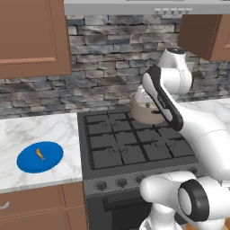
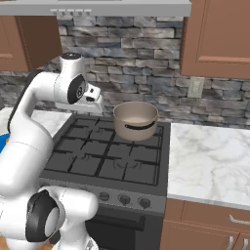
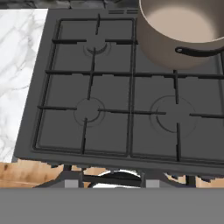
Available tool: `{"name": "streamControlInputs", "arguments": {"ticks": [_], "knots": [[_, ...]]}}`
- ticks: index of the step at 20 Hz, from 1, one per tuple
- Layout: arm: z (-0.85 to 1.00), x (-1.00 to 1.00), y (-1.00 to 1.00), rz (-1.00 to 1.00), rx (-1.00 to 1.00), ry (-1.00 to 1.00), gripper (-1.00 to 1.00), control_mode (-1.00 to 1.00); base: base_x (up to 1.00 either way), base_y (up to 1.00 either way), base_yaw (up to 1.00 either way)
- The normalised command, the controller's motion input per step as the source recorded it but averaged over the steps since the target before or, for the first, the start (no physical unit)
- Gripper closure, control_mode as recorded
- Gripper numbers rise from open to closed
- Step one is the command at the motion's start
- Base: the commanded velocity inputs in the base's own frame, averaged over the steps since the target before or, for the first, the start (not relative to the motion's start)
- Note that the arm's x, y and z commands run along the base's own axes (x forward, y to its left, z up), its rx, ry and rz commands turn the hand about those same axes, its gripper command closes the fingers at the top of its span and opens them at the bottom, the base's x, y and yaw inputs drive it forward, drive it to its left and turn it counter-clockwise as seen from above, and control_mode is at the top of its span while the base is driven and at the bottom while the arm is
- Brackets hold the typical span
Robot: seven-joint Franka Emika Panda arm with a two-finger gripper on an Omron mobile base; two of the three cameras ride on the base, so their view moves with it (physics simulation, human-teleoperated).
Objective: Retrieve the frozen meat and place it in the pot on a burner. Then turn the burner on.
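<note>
My gripper (image 2: pixel 93 102) hangs high over the back of the stove, just left of the pot as the right base view shows it, and nothing sits between its fingers there. Whether the jaws stand wide or narrow I cannot tell: the fingers are too small and blurred in that view, and my own forearm covers them from the left side.

Looking down along my hand, I see the black stove grate (image 3: pixel 109 109) spread out below me, with three of its burners bare. The pot (image 3: pixel 183 30), tan-beige with a paler inside, stands on the burner at the upper right of that view, its dark band handle turned toward me. Its inside looks bare.

From the right base view the pot (image 2: pixel 135 119) sits on the rear right burner, close to the stone wall (image 2: pixel 146 73). In the left base view it (image 1: pixel 146 112) is partly behind my arm.

The frozen meat (image 1: pixel 40 154), a tiny orange drumstick, lies on the blue plate (image 1: pixel 49 161), which rests on the marble counter (image 1: pixel 40 130) left of the stove, well apart from my hand and from the pot. A row of knobs (image 1: pixel 121 182) runs along the stove's front edge.
</note>
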Motion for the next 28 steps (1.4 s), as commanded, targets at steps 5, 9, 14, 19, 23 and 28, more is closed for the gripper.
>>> {"name": "streamControlInputs", "arguments": {"ticks": [5,9,14,19,23,28], "knots": [[0.00,-0.06,0.08,0.00,0.00,0.00,-1.00,-1.00,0.00,0.00,0.00],[0.00,-0.18,0.24,0.00,0.00,0.00,-1.00,-1.00,0.00,0.00,0.00],[0.00,-0.16,0.40,0.00,0.00,0.00,-1.00,-1.00,0.00,0.00,0.00],[0.00,-0.15,0.52,0.00,0.00,0.00,-1.00,-1.00,0.00,0.00,0.00],[0.00,-0.15,0.54,0.00,0.00,0.00,-1.00,-1.00,0.00,0.00,0.00],[-0.06,-0.15,0.53,0.00,0.00,0.00,-1.00,-1.00,0.00,0.00,0.00]]}}
